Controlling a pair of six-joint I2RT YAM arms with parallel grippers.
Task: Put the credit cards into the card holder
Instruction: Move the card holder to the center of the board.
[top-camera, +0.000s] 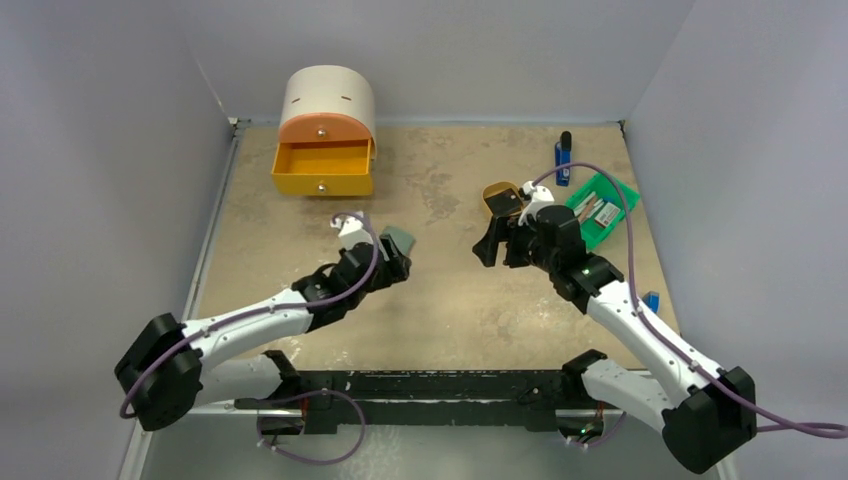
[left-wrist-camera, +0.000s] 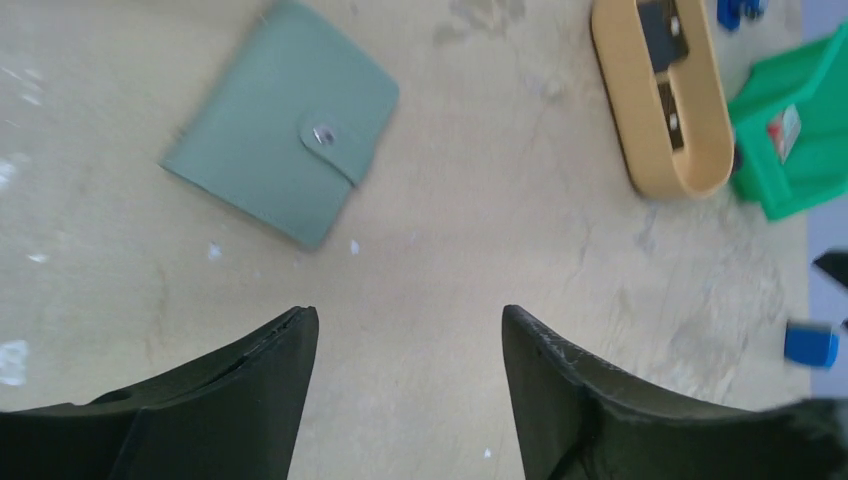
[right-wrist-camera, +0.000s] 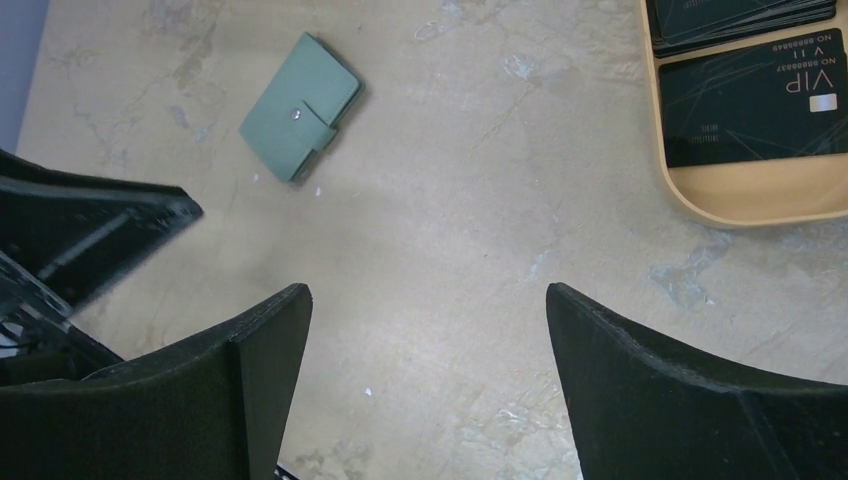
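The card holder (top-camera: 398, 238) (left-wrist-camera: 280, 125) (right-wrist-camera: 300, 105) is a grey-green wallet lying flat and closed, its snap tab fastened. My left gripper (top-camera: 392, 264) (left-wrist-camera: 407, 315) hovers just on the near side of it, open, with only bare table between the fingers. Black credit cards (right-wrist-camera: 755, 105) (left-wrist-camera: 665, 40) lie stacked in a tan oval tray (right-wrist-camera: 745, 210) (left-wrist-camera: 680, 185) (top-camera: 490, 192) to the right. My right gripper (top-camera: 490, 245) (right-wrist-camera: 428, 292) is open and holds nothing, above the table just on the near side of the tray.
An orange drawer box (top-camera: 323, 165) with its drawer pulled out stands at the back left. A green bin (top-camera: 600, 208) (left-wrist-camera: 795, 140) sits right of the tray, and a blue stick (top-camera: 563, 160) lies behind it. A small blue item (top-camera: 652, 300) (left-wrist-camera: 810, 343) lies near the right edge.
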